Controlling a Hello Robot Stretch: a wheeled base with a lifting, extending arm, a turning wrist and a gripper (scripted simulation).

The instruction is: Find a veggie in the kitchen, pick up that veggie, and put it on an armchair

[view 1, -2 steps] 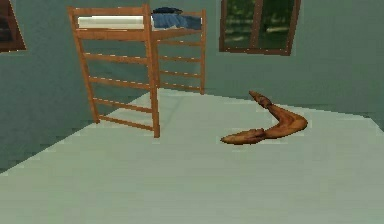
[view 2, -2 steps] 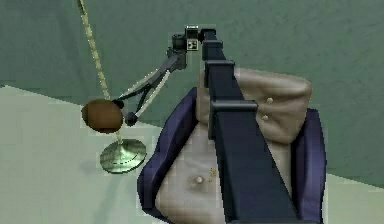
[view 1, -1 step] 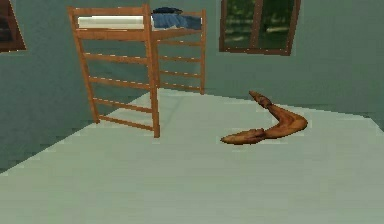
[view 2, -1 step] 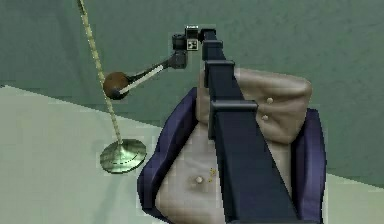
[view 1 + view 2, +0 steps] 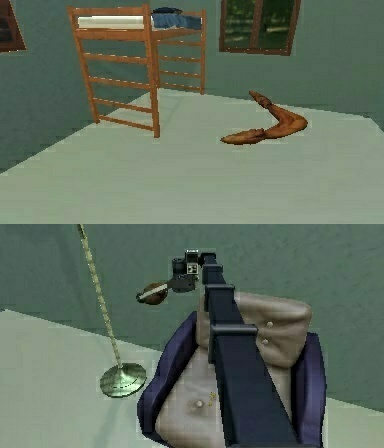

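The claw (image 5: 168,284) is at the far end of the dark arm (image 5: 235,354), high up in front of the green wall. A small brown lump (image 5: 152,294) hangs right at the claw's tip, clear of the floor and the chair, so the claw is holding it. The lump is too small to tell which veggie it is, and how the claw's fingers are set cannot be told. Below the claw sits the armchair (image 5: 285,334), tan with purple sides. The arm hides its middle and the picture's bottom edge cuts off its front. Below the claw and a bit to its left stands a gold floor lamp (image 5: 122,379). Its thin pole runs up past the claw, so its top is cut off. In the forward view there is a wooden bunk bed (image 5: 120,70), a dark window (image 5: 260,25), and a curved brown thing (image 5: 265,128) on the floor that is hard to make out.
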